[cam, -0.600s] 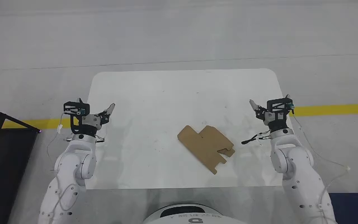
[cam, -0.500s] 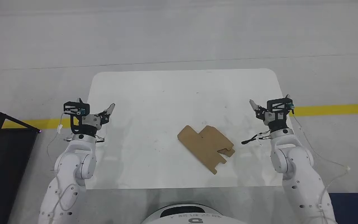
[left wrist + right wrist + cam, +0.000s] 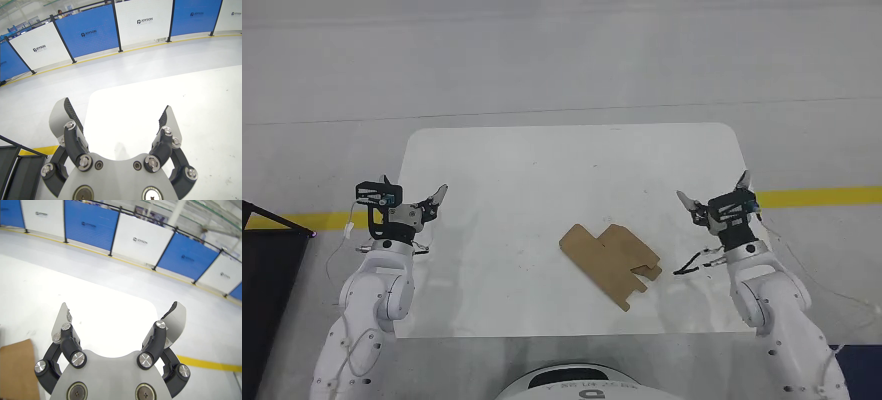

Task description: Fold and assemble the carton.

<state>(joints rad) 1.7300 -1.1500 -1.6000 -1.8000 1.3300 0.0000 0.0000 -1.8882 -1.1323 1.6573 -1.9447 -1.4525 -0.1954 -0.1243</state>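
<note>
A flat brown cardboard carton blank (image 3: 610, 262) lies unfolded on the white round-cornered table (image 3: 542, 160), a little toward 4 o'clock from the table's middle in the top view. It sits askew, with notched flaps on its 3 o'clock side and a narrow corner pointing toward 5 o'clock. One plain edge of it also shows in the right wrist view (image 3: 17, 366).

The left gripper (image 3: 430, 203) hangs over the table's 9 o'clock edge, well apart from the blank. Its own wrist view shows the ribbed pads spread wide with nothing between them (image 3: 117, 108). The right gripper (image 3: 712, 190) is above the 3 o'clock edge, nearer the blank but not touching it, and its jaws too are splayed wide and empty (image 3: 120, 306).

No fold has been started. The blank looks light and thin – probably stiff across its panels yet willing to bend along the scored lines. Lying flush on a smooth top, it is likely to skate away under a sideways push, and a pinch from above has no edge to bite.

A sensible hold would be an outer flap on the 3 o'clock side, lifted by the nearer gripper while the other pins a panel toward 10 o'clock. Squeezing hard in mid-panel risks a crease where none belongs, so the grip should sit close to a fold line.
</note>
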